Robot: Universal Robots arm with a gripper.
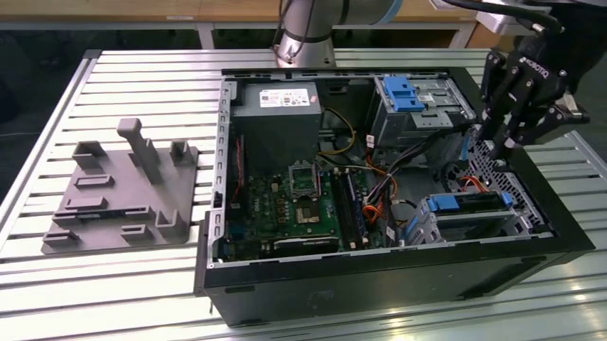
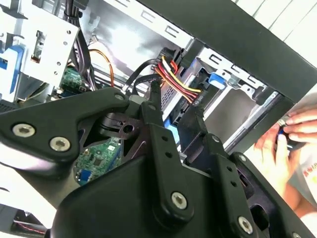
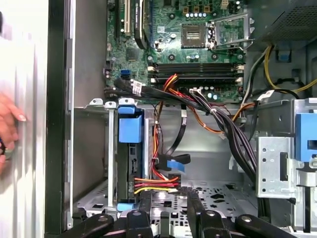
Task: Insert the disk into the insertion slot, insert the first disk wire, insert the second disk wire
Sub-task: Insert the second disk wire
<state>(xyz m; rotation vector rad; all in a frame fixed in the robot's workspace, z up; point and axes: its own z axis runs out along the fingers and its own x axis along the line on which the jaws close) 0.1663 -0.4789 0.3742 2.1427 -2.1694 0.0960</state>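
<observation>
Lying in the insertion slot [image 1: 471,229] is the blue-framed disk [image 1: 477,202]. The gripper [image 1: 502,145] is hovering spread at its one o'clock, above the case's perforated metal.

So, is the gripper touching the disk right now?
Apart. In the exterior view the gripper hangs above the disk, with perforated metal showing between them.

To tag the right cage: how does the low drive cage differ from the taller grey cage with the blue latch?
The insertion slot is low; the taller cage stands higher. In the exterior view the insertion slot sits at the case's near end, the taller cage at its far end. The insertion slot holds the disk in its blue frame; the taller cage carries a blue latch on top. Both are grey sheet metal.
</observation>
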